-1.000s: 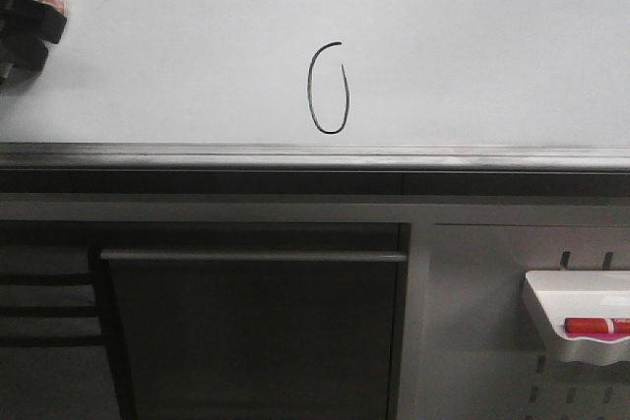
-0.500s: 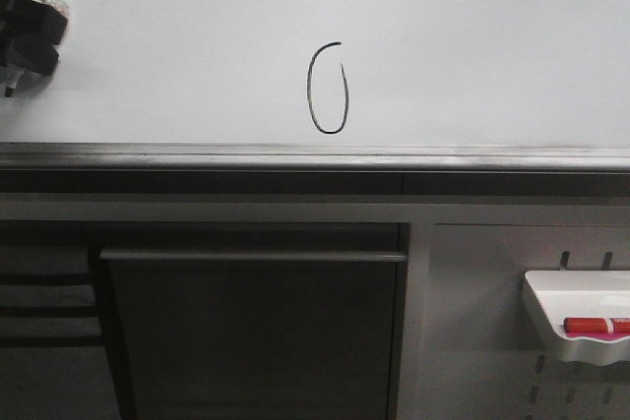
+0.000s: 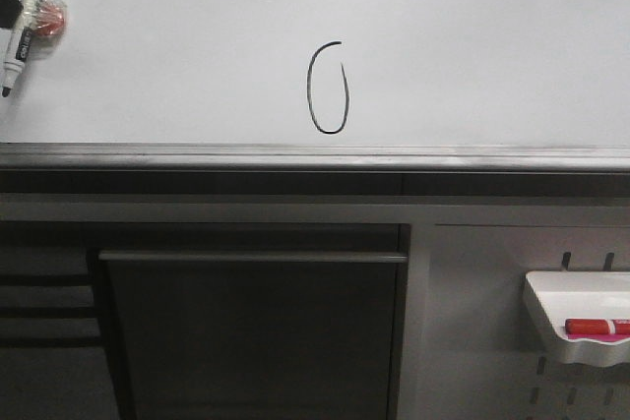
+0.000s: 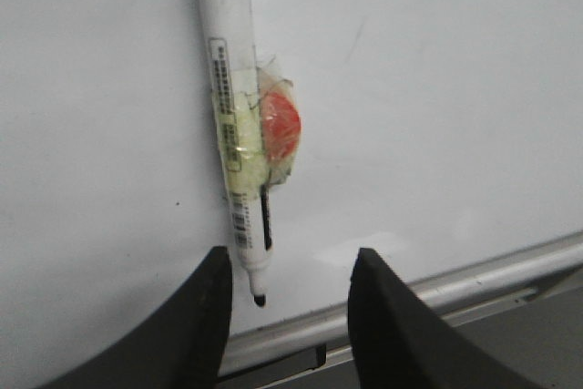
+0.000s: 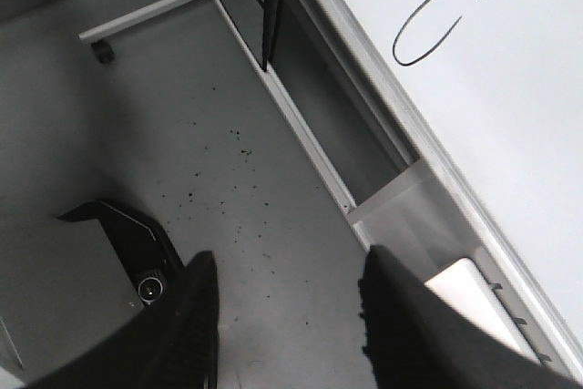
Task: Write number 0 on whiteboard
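Whiteboard point(image 3: 472, 56): 1 | number 0 point(image 3: 328, 89): 1 (top unclosed) | left pincer point(image 4: 287, 302), right pincer point(image 5: 287, 307): both released

I face the whiteboard point(image 3: 472, 56), glossy, grey-edged. On it sit the number 0 point(image 3: 328, 88) and a marker point(image 3: 22, 27), stuck at its left edge.

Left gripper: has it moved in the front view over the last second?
Yes. It has withdrawn off the left edge, leaving the marker on the whiteboard, left of the number 0.

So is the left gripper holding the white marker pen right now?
No, the left gripper is open, and the white marker pen stands apart from both fingers, stuck against the glossy whiteboard.
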